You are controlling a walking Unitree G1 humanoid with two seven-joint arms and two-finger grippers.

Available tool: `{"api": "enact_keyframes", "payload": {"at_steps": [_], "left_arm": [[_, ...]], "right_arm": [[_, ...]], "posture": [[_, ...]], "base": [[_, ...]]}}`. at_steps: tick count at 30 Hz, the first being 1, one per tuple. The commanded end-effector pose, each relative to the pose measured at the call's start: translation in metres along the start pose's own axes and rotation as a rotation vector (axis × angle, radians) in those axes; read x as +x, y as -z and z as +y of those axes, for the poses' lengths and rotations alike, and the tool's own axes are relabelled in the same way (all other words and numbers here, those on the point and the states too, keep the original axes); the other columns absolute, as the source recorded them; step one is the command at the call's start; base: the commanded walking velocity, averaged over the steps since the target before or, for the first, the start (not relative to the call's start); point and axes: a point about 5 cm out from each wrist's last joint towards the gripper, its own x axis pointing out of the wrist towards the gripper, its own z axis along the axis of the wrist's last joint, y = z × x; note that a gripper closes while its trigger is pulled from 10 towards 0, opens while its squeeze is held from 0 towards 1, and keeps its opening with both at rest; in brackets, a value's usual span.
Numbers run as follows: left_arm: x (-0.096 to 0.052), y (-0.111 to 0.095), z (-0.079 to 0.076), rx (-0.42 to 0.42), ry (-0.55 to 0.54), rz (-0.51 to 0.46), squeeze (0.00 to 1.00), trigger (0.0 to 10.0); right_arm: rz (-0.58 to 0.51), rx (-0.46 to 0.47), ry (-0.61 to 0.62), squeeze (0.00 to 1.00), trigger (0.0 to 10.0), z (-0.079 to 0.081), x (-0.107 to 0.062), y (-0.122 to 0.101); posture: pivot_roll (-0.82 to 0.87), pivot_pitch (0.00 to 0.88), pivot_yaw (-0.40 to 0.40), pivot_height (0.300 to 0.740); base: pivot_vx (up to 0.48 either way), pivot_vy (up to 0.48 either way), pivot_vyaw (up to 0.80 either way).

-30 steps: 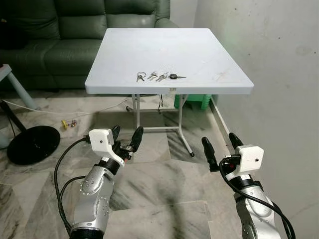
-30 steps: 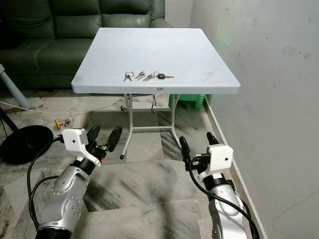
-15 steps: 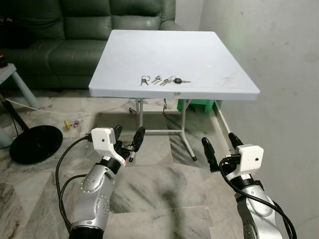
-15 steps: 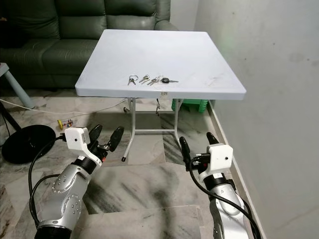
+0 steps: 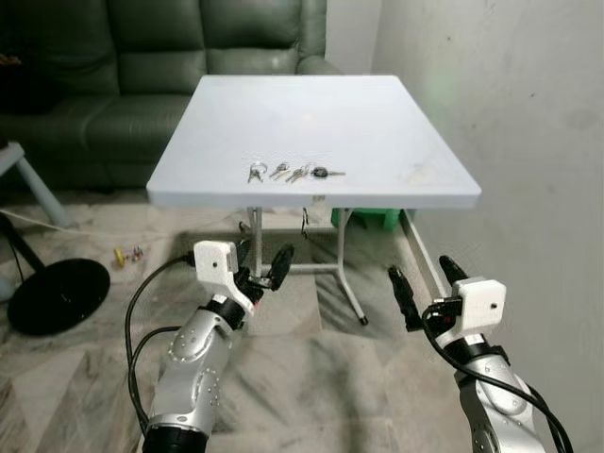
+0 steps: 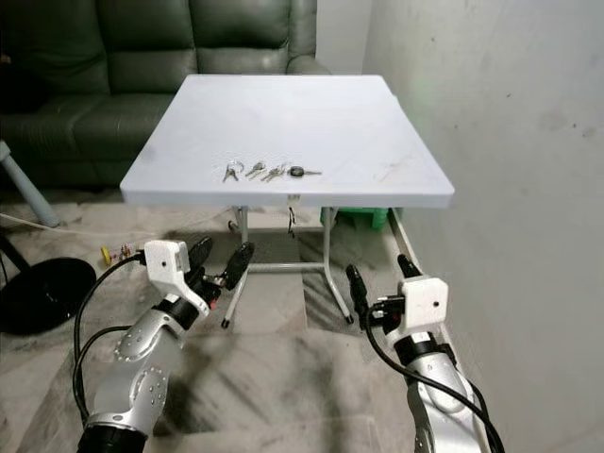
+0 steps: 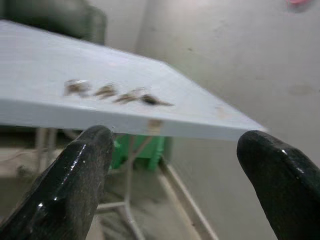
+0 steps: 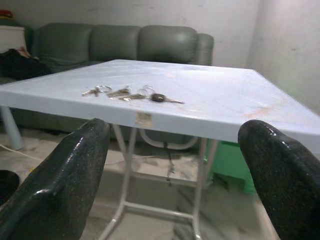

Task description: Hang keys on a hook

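Standing short of the white counter (image 5: 377, 123), the robot has not yet begun the handling part of the task: the keys (image 5: 294, 173) lie untouched in a loose row near the front edge of the counter, a ring at the row's left end and a dark-headed key at its right. Both arms are raised in front of the body but remain higher than and well apart from the counter's edge. The left gripper (image 5: 262, 264) has its two black fingers spread apart with nothing between them, and the right gripper (image 5: 427, 281) is likewise spread and empty; both wrist views look between the fingers toward the counter edge and the keys beyond. No hook can be made out anywhere, neither on the bare wall (image 5: 528, 113) to the right nor near the green sofa (image 5: 123, 57) behind the counter. By these pictures everything is left to do: closing in on the counter, picking up the keys, finding the hook and hanging them there.
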Motion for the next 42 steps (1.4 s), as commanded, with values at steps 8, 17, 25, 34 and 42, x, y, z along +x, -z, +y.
{"api": "enact_keyframes", "payload": {"at_steps": [8, 17, 25, 34, 42], "left_arm": [[0.0001, -0.0019, 0.002, 0.013, -0.006, -0.001, 0.0, 10.0], [0.0002, -0.0009, 0.0021, 0.014, -0.007, 0.001, 0.0, 10.0], [0.0002, -0.0005, 0.0023, 0.012, -0.013, 0.001, 0.0, 10.0], [-0.0001, 0.0003, 0.0033, 0.018, -0.021, 0.003, 0.0, 10.0], [-0.0016, 0.0004, 0.0023, 0.056, -0.015, 0.007, 0.0, 10.0]], "right_arm": [[-0.023, -0.032, -0.033, 0.0, 10.0, 0.0045, 0.0048, -0.0067], [-0.029, -0.002, -0.046, 0.0, 10.0, 0.0058, 0.0067, -0.0077], [-0.026, -0.012, -0.043, 0.0, 10.0, 0.0045, 0.0076, -0.0077], [-0.023, -0.008, -0.051, 0.0, 10.0, 0.0046, 0.0094, -0.0082], [-0.026, -0.003, -0.058, 0.0, 10.0, 0.0065, 0.0098, -0.009]], "posture": [[0.05, 0.0, -0.028, 0.74], [0.05, 0.0, -0.032, 0.74], [0.05, 0.0, -0.035, 0.74], [0.06, 0.0, -0.041, 0.74], [0.06, 0.0, -0.043, 0.74]], "base": [[0.315, 0.183, 0.35], [0.312, 0.246, 0.71], [0.31, 0.252, 0.0], [0.31, 0.257, 0.0], [0.332, 0.161, 0.0]]}}
